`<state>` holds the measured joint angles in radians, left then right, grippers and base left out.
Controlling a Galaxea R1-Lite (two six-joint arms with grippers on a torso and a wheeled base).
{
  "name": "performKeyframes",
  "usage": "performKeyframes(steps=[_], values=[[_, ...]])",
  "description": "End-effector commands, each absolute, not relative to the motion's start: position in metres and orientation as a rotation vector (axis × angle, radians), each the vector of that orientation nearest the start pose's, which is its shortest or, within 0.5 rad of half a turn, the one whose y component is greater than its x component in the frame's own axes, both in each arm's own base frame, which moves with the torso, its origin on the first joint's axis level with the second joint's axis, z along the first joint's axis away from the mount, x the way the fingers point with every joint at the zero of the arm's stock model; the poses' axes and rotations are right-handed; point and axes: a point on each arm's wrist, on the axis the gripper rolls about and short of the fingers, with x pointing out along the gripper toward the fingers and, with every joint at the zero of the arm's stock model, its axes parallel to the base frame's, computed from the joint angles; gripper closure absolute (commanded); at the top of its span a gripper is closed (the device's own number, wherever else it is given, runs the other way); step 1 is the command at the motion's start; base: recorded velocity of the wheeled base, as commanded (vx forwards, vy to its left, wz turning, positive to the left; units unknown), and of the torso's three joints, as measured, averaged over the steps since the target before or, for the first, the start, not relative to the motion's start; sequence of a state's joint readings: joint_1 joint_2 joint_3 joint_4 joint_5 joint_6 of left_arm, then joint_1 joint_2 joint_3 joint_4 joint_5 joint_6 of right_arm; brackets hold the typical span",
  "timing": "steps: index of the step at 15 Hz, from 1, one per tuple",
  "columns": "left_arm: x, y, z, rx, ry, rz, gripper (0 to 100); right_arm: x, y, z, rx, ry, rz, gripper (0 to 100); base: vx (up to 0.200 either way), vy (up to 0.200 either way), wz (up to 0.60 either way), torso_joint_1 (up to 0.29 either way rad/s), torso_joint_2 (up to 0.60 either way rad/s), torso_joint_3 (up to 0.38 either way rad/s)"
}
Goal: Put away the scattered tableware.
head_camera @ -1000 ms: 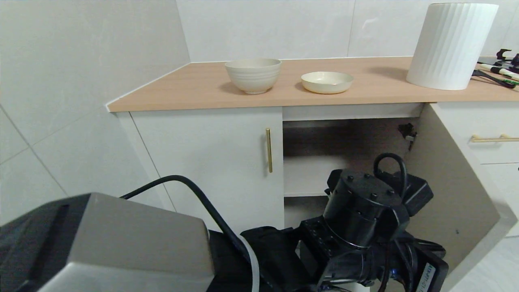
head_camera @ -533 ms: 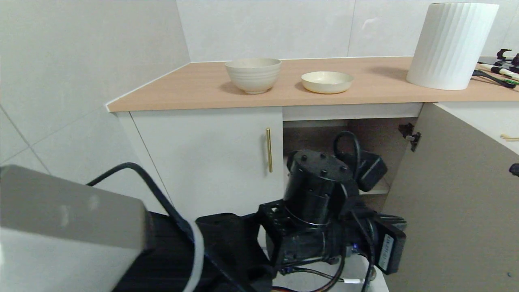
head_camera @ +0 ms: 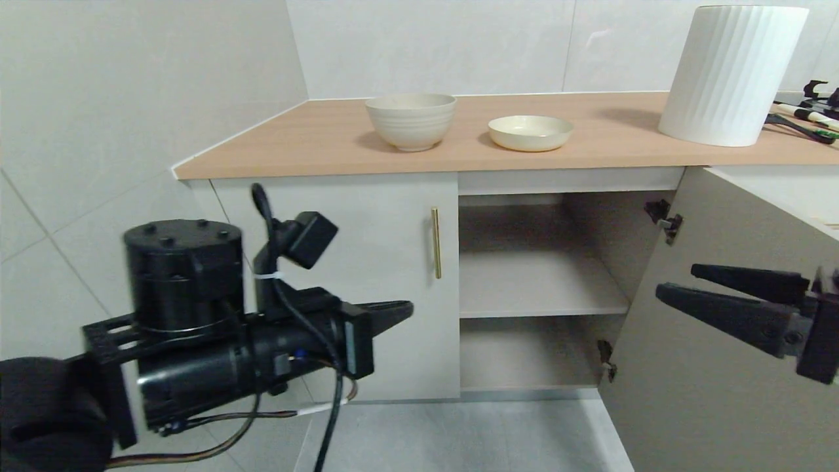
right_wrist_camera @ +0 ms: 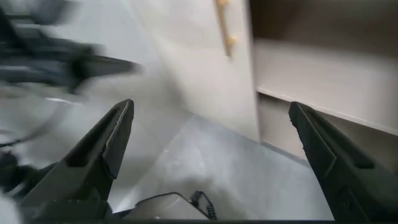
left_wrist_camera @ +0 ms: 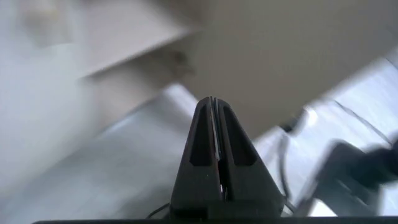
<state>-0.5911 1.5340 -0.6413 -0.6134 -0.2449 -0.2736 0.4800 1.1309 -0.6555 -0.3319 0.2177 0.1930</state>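
Note:
A cream ribbed bowl and a shallow cream dish stand side by side on the wooden countertop. Below them the cabinet's right door hangs open, showing a bare shelf. My left gripper is shut with nothing in it and points right, in front of the closed left door, well below the counter. Its tips are pressed together in the left wrist view. My right gripper stands open and empty before the open door, its fingers spread wide.
A tall white ribbed cylinder stands at the counter's right, with several utensils beyond it. The closed door has a gold handle. A tiled wall closes off the left side. Grey floor lies below the cabinet.
My left arm swung left, away from the cabinet opening, uncovering the shelf. My right gripper came into view from the right. The open door stands at a different angle than a second ago.

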Motion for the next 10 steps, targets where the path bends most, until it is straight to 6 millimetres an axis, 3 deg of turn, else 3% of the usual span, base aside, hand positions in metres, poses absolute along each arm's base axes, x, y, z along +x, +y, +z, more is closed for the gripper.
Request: performKeyframes(steps=[1,2,7,8,10], values=[[0.174,-0.096,0.194,-0.235,0.305,-0.69,100,0.174,0.091,0.248,0.149,0.274,0.645,0,0.0,0.0,0.0,0.0,0.0,0.0],[0.166,-0.087,0.194,-0.238,0.296,-0.668,100,0.173,0.09,0.245,0.145,0.3,0.638,0,0.0,0.0,0.0,0.0,0.0,0.0],[0.167,-0.088,0.194,-0.226,0.316,-0.667,100,0.153,0.079,0.251,0.137,0.274,0.576,0,0.0,0.0,0.0,0.0,0.0,0.0],[0.167,-0.088,0.194,-0.225,0.324,-0.668,0,0.152,0.078,0.252,0.137,0.272,0.568,0,0.0,0.0,0.0,0.0,0.0,0.0],[0.168,-0.088,0.2,-0.233,0.303,-0.669,0,0.154,0.079,0.25,0.135,0.282,0.566,0,0.0,0.0,0.0,0.0,0.0,0.0]])
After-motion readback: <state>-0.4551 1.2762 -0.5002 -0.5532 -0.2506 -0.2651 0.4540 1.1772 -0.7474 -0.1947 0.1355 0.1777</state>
